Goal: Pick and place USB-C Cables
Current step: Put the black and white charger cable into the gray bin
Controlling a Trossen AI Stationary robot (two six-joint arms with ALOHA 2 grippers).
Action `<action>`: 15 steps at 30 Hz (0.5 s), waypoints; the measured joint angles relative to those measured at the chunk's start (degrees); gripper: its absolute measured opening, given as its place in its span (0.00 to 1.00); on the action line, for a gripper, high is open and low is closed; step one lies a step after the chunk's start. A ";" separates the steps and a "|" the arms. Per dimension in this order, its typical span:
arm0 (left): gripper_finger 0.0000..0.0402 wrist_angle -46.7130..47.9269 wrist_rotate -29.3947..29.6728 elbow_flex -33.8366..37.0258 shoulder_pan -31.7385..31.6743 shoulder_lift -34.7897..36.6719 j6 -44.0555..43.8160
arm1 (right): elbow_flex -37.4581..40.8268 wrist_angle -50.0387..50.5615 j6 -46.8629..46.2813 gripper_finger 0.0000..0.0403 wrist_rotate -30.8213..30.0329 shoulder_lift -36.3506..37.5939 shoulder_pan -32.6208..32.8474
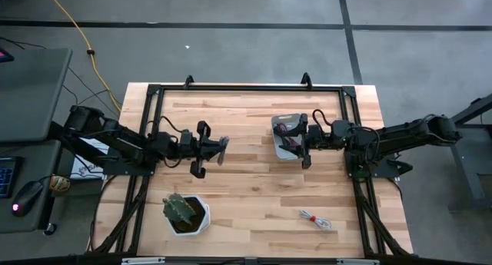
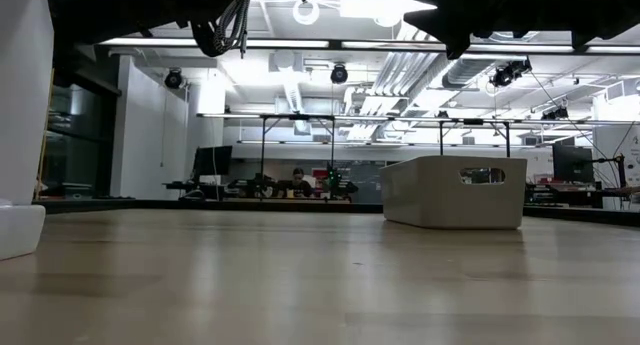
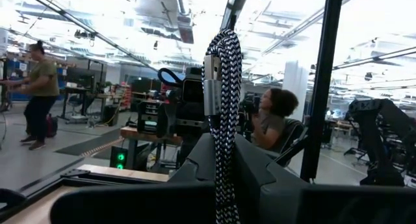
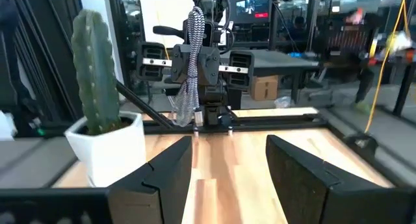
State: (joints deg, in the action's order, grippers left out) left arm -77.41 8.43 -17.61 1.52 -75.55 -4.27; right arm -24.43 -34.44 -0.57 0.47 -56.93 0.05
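In the high view, nearest the lower edge of the frame, a whitish USB-C cable with red ties (image 1: 316, 219) lies loose on the pale wooden table (image 1: 254, 180) at lower right, well apart from both arms. At lower left stands a green cactus in a white angular pot (image 1: 185, 212).

Mid-frame, the left gripper (image 1: 221, 151) hangs above the table left of centre, its fingers closed on a grey braided black-and-white cable (image 3: 222, 107), which stands up between them in the left wrist view and dangles in a loop in the right wrist view (image 4: 190, 68).

The right gripper (image 1: 304, 144) sits right of centre, just beside the pale plastic tray (image 1: 278, 124), its fingers (image 4: 166, 169) partly open and holding nothing. In the tray lies a dark red cable (image 1: 281, 130).
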 joint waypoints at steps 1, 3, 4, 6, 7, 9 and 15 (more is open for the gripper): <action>0.00 0.00 0.69 0.00 0.02 0.00 0.00 | 0.00 -0.01 -1.47 0.47 0.00 -0.06 0.00; 0.00 0.02 2.10 0.00 0.04 0.00 0.00 | 0.00 -0.29 -4.42 0.47 -0.05 -1.02 -0.01; 0.00 0.02 2.73 0.00 0.04 0.00 -0.01 | 0.00 -0.02 -5.02 0.47 -0.32 -1.70 0.00; 0.00 0.00 4.09 -0.25 0.02 -0.36 0.00 | -0.20 -0.43 -5.02 0.47 -0.87 -3.75 0.00; 0.00 0.11 4.77 -0.42 0.03 -0.58 0.00 | -0.74 -0.39 -5.02 0.47 -1.40 -5.13 0.00; 0.00 0.04 5.61 -1.13 0.02 -1.33 -0.02 | -2.72 -0.45 -4.91 0.47 -2.23 -8.35 0.00; 0.00 0.29 7.19 -4.04 1.14 -5.70 0.49 | -11.83 -0.52 -0.35 0.47 -2.41 -19.82 -0.02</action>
State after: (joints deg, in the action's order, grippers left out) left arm -77.11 15.62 -21.65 2.66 -81.25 -3.79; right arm -36.26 -34.96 -0.92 -1.93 -76.74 0.03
